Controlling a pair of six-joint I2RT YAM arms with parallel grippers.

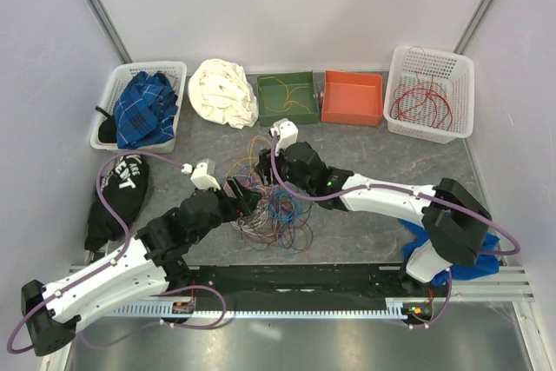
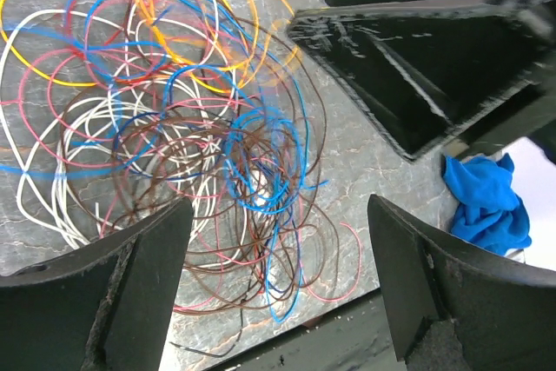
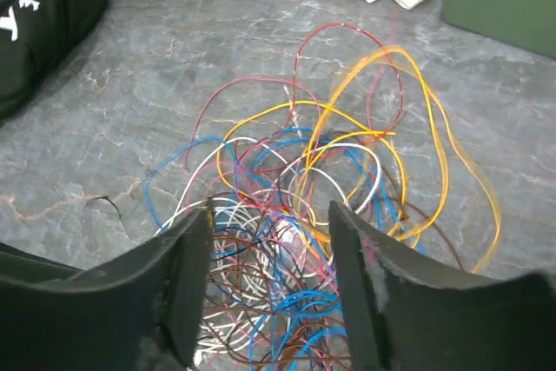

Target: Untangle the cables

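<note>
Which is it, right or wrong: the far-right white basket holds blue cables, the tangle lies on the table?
Wrong: the top external view shows red cables in that white basket, not blue. The tangle does lie on the table.

White letters "ARE" on black cloth (image 3: pixel 43 36), other letters cut off

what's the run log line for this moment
cable tangle: knotted | left hand: open, at tangle | right hand: open, at tangle

Orange cable (image 3: pixel 387 55) in motion blur
</note>
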